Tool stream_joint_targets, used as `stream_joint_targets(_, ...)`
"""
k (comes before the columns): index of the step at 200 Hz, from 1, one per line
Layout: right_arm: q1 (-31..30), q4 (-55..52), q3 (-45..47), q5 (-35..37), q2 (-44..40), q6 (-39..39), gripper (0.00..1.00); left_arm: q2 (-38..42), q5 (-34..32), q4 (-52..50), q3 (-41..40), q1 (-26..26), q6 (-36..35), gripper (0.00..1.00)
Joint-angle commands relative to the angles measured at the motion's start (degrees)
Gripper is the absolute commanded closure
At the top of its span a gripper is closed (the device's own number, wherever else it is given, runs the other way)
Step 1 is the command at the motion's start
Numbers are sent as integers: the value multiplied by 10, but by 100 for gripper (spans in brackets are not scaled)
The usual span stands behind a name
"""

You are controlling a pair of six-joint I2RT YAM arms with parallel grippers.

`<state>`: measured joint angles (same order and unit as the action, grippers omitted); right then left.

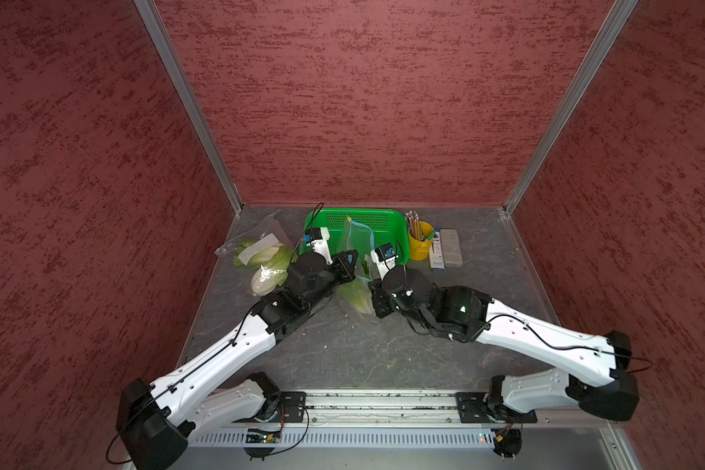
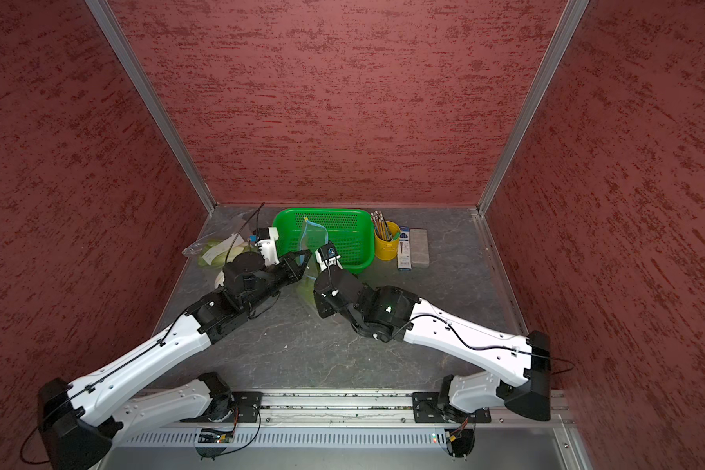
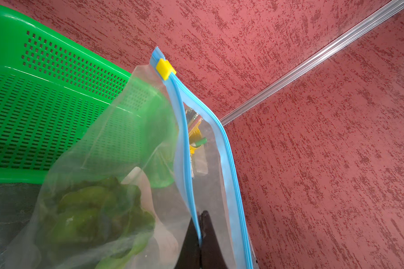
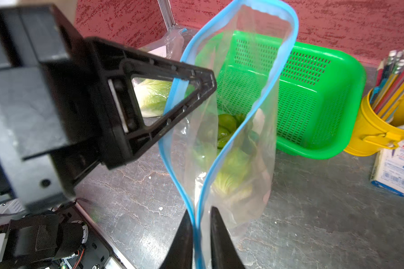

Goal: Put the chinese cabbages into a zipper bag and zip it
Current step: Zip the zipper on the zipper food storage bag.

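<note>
chinese cabbages (image 1: 277, 260) are split between two places: at least one head (image 4: 231, 184) sits low inside the zipper bag (image 4: 264, 177), straight below my two grippers, while the rest lie in a clear wrapper on the table (image 4: 313, 221), out past the outer side of my left gripper (image 3: 200, 235). that left gripper is clamped flat on one blue lip of the bag and holds the mouth up. my right gripper (image 4: 202, 235) straddles the near end of the blue track, where both lips come together, with its fingers standing narrow; a thin gap shows beside the strip, so i cannot tell whether the pads truly bite yet. the yellow slider (image 3: 165, 69) is parked at the end of the track farthest from my left fingertips, so the mouth is unzipped along its length. i judge the step in hand to be gripping this joined end of the track, opposite the slider. to do it well i should seat my right pads squarely on the stiff blue track rather than the slack film under it, and leave the bag's bottom resting on the table so the cabbage's weight does not drag the joined end out. any pull should be gentle and level, away from my left gripper and clear of the green basket (image 4: 324, 104) just beyond the bag.
</note>
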<state>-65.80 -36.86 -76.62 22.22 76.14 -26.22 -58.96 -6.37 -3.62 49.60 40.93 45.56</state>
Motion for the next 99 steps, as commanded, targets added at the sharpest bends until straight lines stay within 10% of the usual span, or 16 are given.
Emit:
stream_joint_targets(1,-3,26,14,23,-21,12,87,-2,-5,24,4,1,-16,100)
stream_joint_targets(28,-3,48,26,13,-31,19,93,-2,-7,40,-4,2,-22,96)
stream_joint_targets(99,-2,70,8,72,-48,94,95,46,26,-17,24,-43,-101,50)
